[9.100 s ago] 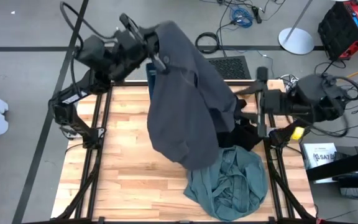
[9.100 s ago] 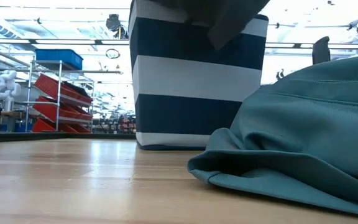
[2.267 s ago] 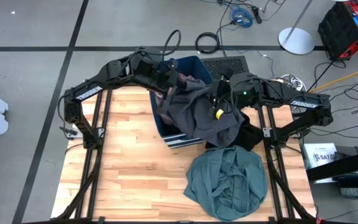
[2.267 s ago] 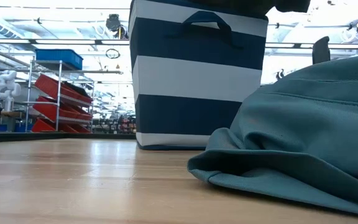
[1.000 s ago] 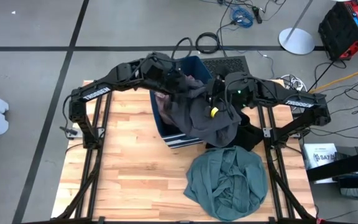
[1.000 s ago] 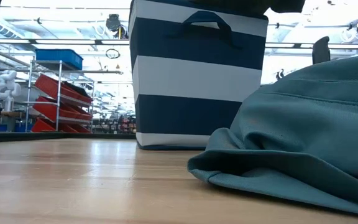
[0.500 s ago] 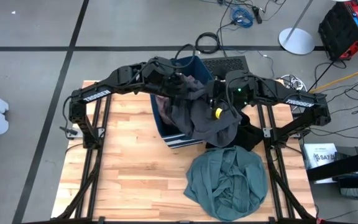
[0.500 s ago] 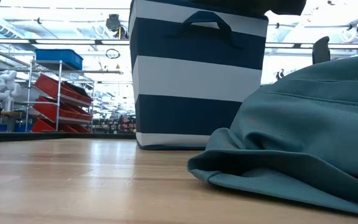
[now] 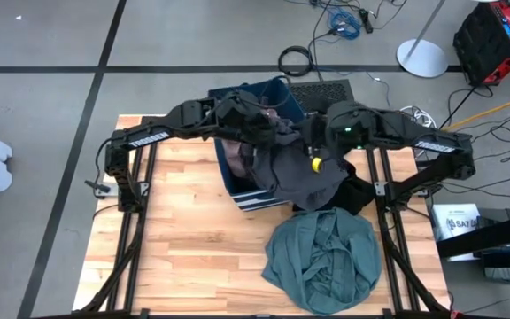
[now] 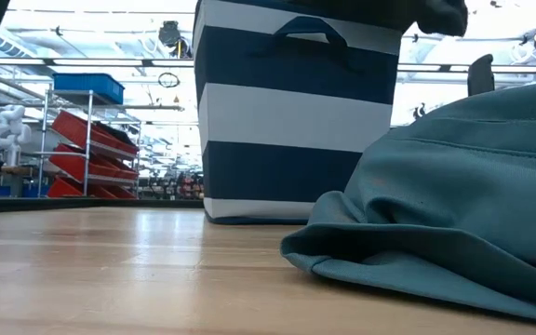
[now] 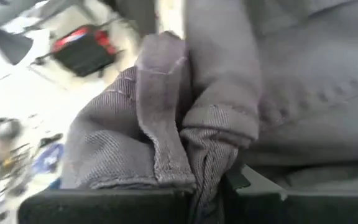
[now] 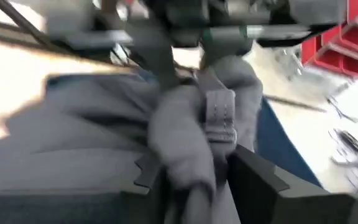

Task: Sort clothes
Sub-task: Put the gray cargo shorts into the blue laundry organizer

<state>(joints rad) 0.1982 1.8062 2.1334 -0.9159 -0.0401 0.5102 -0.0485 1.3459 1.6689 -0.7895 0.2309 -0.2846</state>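
Left hand (image 9: 257,124): clamped on the dark grey garment (image 9: 295,164), above the bin (image 9: 253,197).
Right hand (image 9: 312,151): fingers part-spread around a fold of that garment.
Grey-green garment (image 9: 324,261): on the desk (image 9: 184,230), bin's 5 o'clock.

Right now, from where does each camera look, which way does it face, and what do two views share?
High view: above the table, facing straight down; both arms meet over the navy-blue bin, dark grey garment draped on it.
Low view: at table-top height, facing level across; the bin, the grey-green garment; no gripper shows.
Left wrist view: on the left arm; left gripper pinches grey fabric.
Right wrist view: on the right arm; right gripper, fabric between its fingers.
Shared: high and low views both show bin and grey-green garment.
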